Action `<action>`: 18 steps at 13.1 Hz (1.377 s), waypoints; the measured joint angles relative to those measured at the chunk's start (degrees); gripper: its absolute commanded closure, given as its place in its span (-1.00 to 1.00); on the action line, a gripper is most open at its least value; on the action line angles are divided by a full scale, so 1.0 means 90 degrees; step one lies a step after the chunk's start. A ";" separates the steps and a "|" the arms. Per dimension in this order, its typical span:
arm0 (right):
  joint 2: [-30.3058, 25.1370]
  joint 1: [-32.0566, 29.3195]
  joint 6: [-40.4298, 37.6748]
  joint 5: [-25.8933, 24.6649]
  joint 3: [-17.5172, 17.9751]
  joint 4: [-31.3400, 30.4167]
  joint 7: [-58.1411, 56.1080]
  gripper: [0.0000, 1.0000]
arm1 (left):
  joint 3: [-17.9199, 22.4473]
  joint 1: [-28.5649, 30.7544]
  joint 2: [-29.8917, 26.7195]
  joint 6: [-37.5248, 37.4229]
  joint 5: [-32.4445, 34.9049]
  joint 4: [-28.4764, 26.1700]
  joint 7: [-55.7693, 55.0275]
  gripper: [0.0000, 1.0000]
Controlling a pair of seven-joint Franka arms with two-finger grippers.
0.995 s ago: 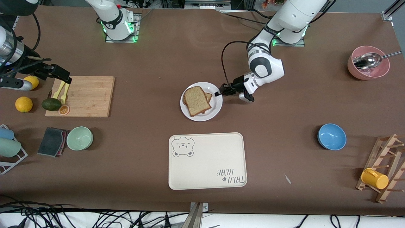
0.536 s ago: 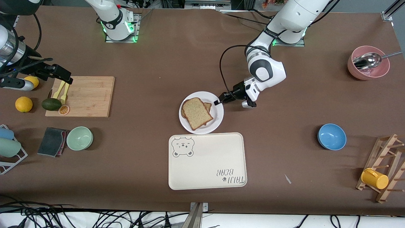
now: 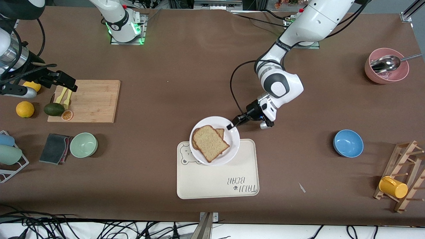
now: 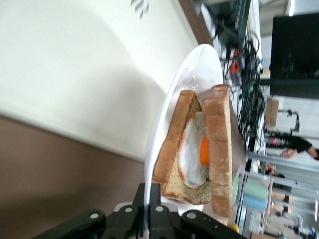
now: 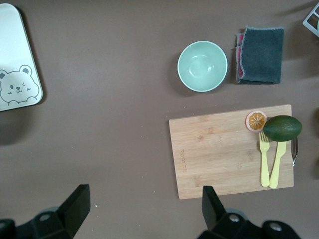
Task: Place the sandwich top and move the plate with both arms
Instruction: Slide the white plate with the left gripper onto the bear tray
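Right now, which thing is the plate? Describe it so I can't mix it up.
Find the cream tray with the bear drawing, at the table's middle. The plate overlaps the tray's edge farthest from the front camera, its rim pinched by the left claw. It is round, plain white, and carries the egg sandwich.

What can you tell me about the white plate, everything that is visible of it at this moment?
The plate is round, plain white and glossy, ceramic by its look. The left gripper is shut on its rim, fingers clamping the edge. It overlaps the cream tray at the bear-drawing end, partly hiding the bear, and appears tilted and raised above it. It carries a sandwich: the sandwich top over a fried egg on a lower slice.
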 measured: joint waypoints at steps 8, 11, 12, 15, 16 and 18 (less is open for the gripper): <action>0.0037 0.0027 0.0052 -0.0014 0.0027 -0.0032 0.0000 -0.99 | 0.0169 -0.0089 0.1504 0.0392 0.0000 0.1922 -0.0006 1.00; 0.0046 0.0027 0.0051 -0.0046 0.0027 -0.0038 0.0000 -0.99 | 0.0379 -0.0303 0.1832 0.0435 0.0000 0.2289 -0.0007 1.00; 0.0059 0.0027 0.0051 -0.0087 0.0026 -0.0046 0.0000 -0.99 | 0.0410 -0.0345 0.1915 0.0439 0.0000 0.2364 -0.0007 0.85; 0.0109 0.0027 0.0052 -0.0211 0.0025 -0.0050 0.0000 -0.99 | 0.0416 -0.0384 0.1978 0.0441 0.0000 0.2441 -0.0005 0.13; 0.0111 0.0027 0.0052 -0.0212 0.0025 -0.0050 0.0000 -0.99 | 0.0418 -0.0384 0.1978 0.0449 0.0000 0.2440 -0.0002 -0.29; 0.0111 0.0027 0.0052 -0.0213 0.0025 -0.0050 0.0000 -0.99 | 0.0432 -0.0382 0.1968 0.0488 0.0013 0.2405 0.0019 -0.88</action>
